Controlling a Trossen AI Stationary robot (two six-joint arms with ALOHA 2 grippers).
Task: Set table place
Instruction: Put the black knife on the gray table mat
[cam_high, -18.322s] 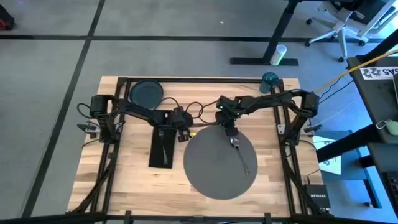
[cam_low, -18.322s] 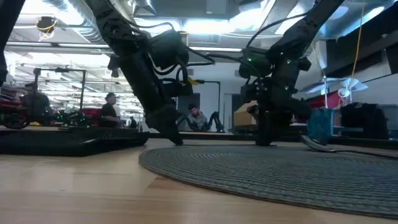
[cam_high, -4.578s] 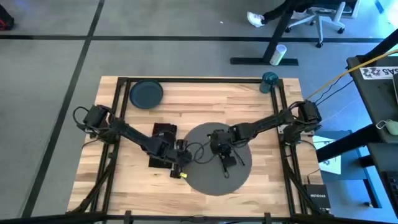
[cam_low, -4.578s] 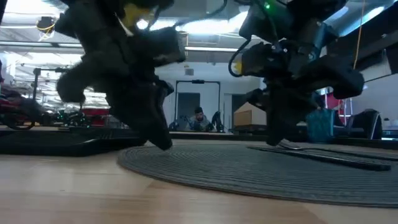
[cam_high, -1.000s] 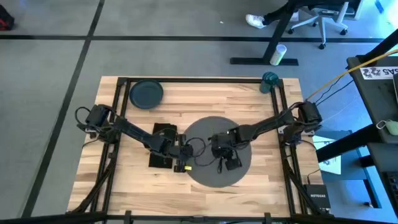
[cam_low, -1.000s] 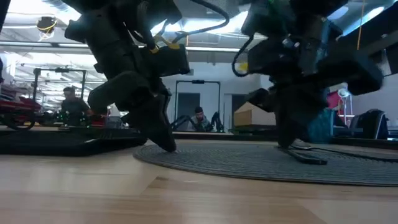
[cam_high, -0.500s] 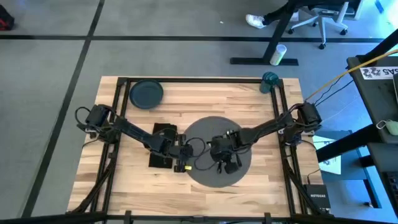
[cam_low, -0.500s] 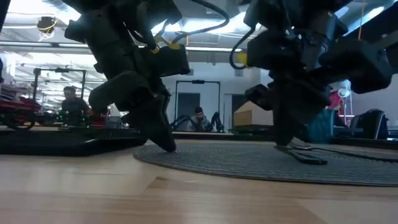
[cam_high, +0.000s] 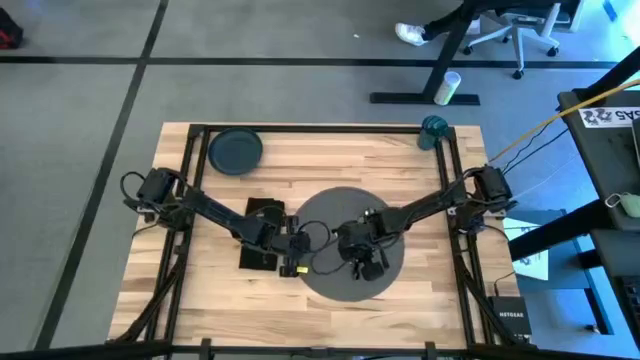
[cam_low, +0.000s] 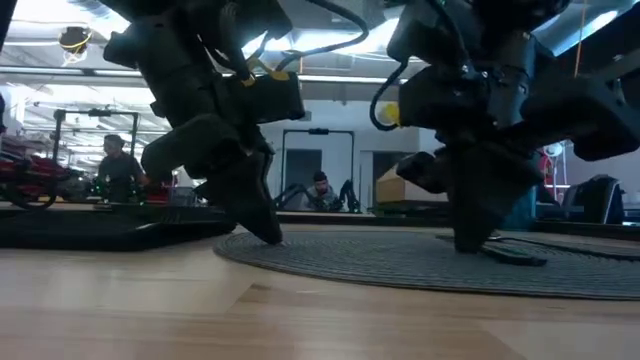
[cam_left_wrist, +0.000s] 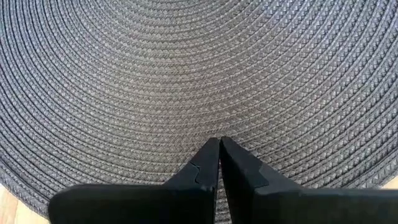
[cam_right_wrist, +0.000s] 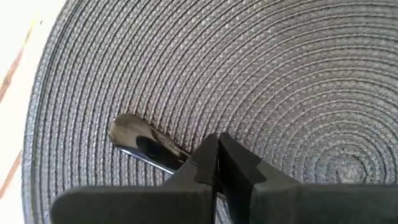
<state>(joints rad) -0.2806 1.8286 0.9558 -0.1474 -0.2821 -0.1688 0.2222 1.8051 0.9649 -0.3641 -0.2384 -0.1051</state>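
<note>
We are seeing both arms reaching low over the grey placemat (cam_high: 350, 240), which is lying near the middle of the table (cam_high: 210, 305). The left gripper (cam_left_wrist: 219, 144) is sitting at the mat's left edge, fingers pressed together with only a thin seam between them and nothing in them, tips resting on the weave. The right gripper (cam_right_wrist: 217, 142) is working over the mat's near part, its fingers also squeezed together; a shiny metal utensil (cam_right_wrist: 146, 144) is lying on the mat and its handle is running in under the fingertips, so it is probably being pinched, though we cannot tell for sure. We cannot tell which piece of cutlery it is. In the low view a dark utensil end (cam_low: 515, 254) is lying flat on the mat just beside the right gripper. The black napkin (cam_high: 258, 232) is lying left of the mat, partly under the left arm. The dark plate (cam_high: 235, 152) is sitting at the far left corner, and the teal cup (cam_high: 433, 130) at the far right edge, both well apart from the mat.
</note>
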